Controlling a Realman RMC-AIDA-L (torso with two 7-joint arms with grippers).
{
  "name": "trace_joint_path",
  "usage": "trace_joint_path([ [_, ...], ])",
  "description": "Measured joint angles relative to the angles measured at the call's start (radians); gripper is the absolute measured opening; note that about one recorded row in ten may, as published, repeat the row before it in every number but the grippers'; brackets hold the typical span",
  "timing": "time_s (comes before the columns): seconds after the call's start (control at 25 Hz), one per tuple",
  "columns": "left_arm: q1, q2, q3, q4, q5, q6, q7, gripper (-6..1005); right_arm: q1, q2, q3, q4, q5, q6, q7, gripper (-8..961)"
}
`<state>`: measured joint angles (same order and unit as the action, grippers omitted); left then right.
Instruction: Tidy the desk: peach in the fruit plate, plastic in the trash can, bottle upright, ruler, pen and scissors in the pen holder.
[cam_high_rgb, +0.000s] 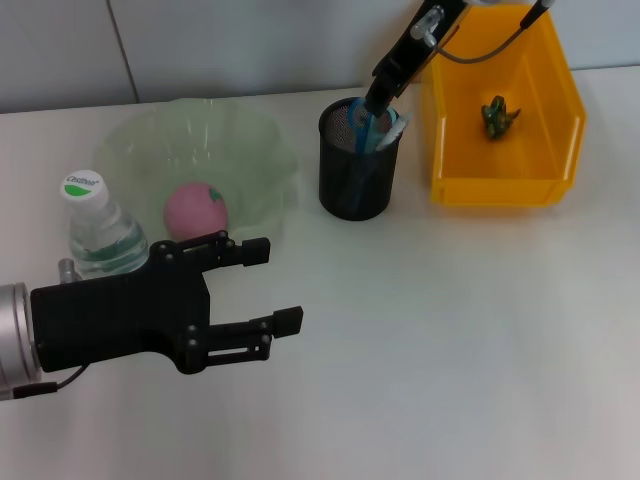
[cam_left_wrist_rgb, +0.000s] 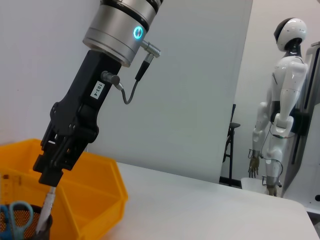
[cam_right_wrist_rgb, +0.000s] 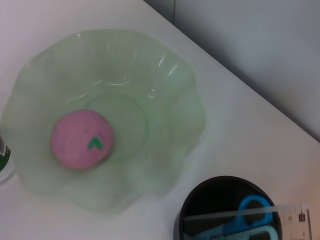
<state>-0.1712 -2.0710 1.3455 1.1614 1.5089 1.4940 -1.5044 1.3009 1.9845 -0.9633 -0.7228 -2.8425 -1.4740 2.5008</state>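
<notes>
One peach (cam_high_rgb: 196, 211), pink with a green mark, sits in the single pale green fruit plate (cam_high_rgb: 255, 150). One bottle (cam_high_rgb: 100, 232) stands upright just beside the plate, white cap on top. One black mesh pen holder (cam_high_rgb: 357, 180) stands on the white desk (cam_high_rgb: 450, 340), with one pair of blue-handled scissors (cam_high_rgb: 362, 125) and a clear ruler (cam_right_wrist_rgb: 295, 216) inside. One yellow bin (cam_high_rgb: 500, 185) sits close beside the holder, with one green scrap of plastic (cam_high_rgb: 498, 115) lying on its floor.

Up at the back, the right gripper (cam_high_rgb: 381, 100) hangs over the holder's mouth, pinched narrow on the clear ruler (cam_left_wrist_rgb: 46, 207) whose lower end is already inside the rim. Only the left wrist view shows that grip side-on; from the head, the ruler is mostly hidden. The right wrist view looks straight down on peach, plate and holder, and shows the ruler's markings.

The left gripper (cam_high_rgb: 275, 284) hovers low over the desk near the bottle, fingers spread wide, holding nothing.
</notes>
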Motion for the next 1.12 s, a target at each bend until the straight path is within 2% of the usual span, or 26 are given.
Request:
trace_joint_path([
  [0.32,-0.004,0.002,0.000,0.000,-0.001,0.001,-0.005,798,-0.008,0.007,-0.021,-0.026,-0.001,0.003,0.000,404],
  [0.36,-0.004,0.002,0.000,0.000,-0.001,0.002,-0.005,798,-0.051,0.030,-0.022,-0.119,0.006,0.002,-0.005,450],
  [0.4,-0.004,0.002,0.000,0.000,-0.001,0.002,-0.005,798,-0.051,0.030,-0.022,-0.119,0.006,0.002,-0.005,496],
  [0.44,-0.004,0.002,0.000,0.000,-0.001,0.002,-0.005,798,-0.080,0.044,-0.021,-0.177,0.014,-0.001,-0.009,541],
  [0.52,-0.004,0.002,-0.002,-0.007,-0.015,0.006,-0.004,798,-0.173,0.076,-0.022,-0.340,0.068,-0.005,-0.029,633],
  [0.56,-0.005,0.002,-0.001,-0.012,-0.020,0.008,-0.003,798,-0.234,0.088,-0.025,-0.426,0.118,-0.005,-0.040,634],
  [0.64,-0.008,0.003,-0.001,-0.025,-0.032,0.011,-0.002,798,-0.351,0.096,-0.033,-0.558,0.257,-0.012,-0.062,635],
  [0.72,-0.035,0.004,-0.006,-0.089,-0.047,0.036,0.008,798,-0.458,0.094,-0.034,-0.629,0.429,-0.016,-0.088,637],
  [0.76,-0.053,0.004,-0.008,-0.133,-0.051,0.049,0.026,798,-0.602,0.090,-0.022,-0.668,0.653,-0.018,-0.169,638],
  [0.8,-0.053,0.004,-0.008,-0.133,-0.051,0.049,0.026,798,-0.658,0.088,-0.017,-0.672,0.745,-0.019,-0.215,638],
  [0.84,-0.061,0.004,-0.009,-0.159,-0.052,0.054,0.038,798,-0.658,0.088,-0.017,-0.672,0.745,-0.019,-0.215,638],
  [1.0,-0.084,0.006,-0.009,-0.221,-0.054,0.074,0.078,798,-0.878,0.086,-0.001,-0.631,1.092,-0.040,-0.459,638],
  [1.12,-0.086,0.008,-0.013,-0.232,-0.054,0.084,0.093,798,-0.939,0.081,0.036,-0.520,1.171,-0.113,-0.610,638],
])
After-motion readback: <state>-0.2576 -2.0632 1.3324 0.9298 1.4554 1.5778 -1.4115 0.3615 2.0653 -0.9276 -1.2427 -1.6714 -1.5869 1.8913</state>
